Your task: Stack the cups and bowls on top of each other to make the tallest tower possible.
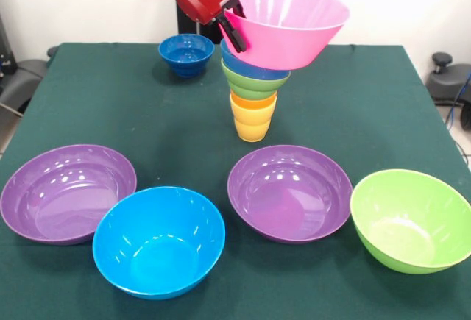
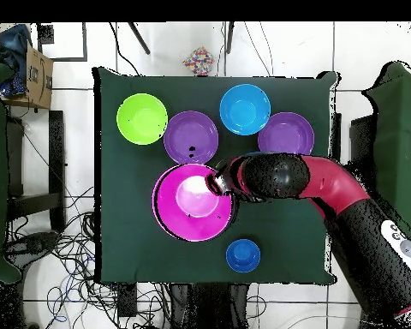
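Green table (image 1: 110,107), cardboard box (image 2: 38,73), floor cables (image 2: 149,300).

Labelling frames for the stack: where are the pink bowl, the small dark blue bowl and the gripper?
pink bowl (image 1: 294,37): front view, outer wall.
small dark blue bowl (image 1: 185,53): front view, inside.
gripper (image 1: 229,27): front view, fingertips at the pink bowl's rim.

Green-clothed table (image 1: 88,92) (bowls (image 1: 288,192), stacked cups (image 1: 252,119))

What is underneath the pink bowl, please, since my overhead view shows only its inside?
Observer: The front view shows the tower beneath the pink bowl: two nested cups, a small green bowl, then a light blue bowl.
Operator: Thank you. Is the pink bowl centred on it?
Observer: No. Its base sits off-centre, toward the picture's right of the tower's top.
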Robot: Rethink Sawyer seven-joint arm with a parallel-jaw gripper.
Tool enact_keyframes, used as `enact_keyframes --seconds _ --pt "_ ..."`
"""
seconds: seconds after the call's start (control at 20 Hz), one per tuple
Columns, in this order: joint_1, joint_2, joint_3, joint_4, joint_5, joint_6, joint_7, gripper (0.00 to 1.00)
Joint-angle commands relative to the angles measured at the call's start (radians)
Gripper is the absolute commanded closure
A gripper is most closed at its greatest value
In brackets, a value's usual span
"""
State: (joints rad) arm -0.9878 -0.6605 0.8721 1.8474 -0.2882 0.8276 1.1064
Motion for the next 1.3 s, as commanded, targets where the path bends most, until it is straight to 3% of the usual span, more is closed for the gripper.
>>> enact_keyframes --seconds 0.05,1.3 --pt "0.011 0.035 -0.035 -0.037 -0.027 0.087 -0.037 1.0" --pt "0.013 0.026 -0.042 -0.029 -0.03 0.098 -0.034 1.0"
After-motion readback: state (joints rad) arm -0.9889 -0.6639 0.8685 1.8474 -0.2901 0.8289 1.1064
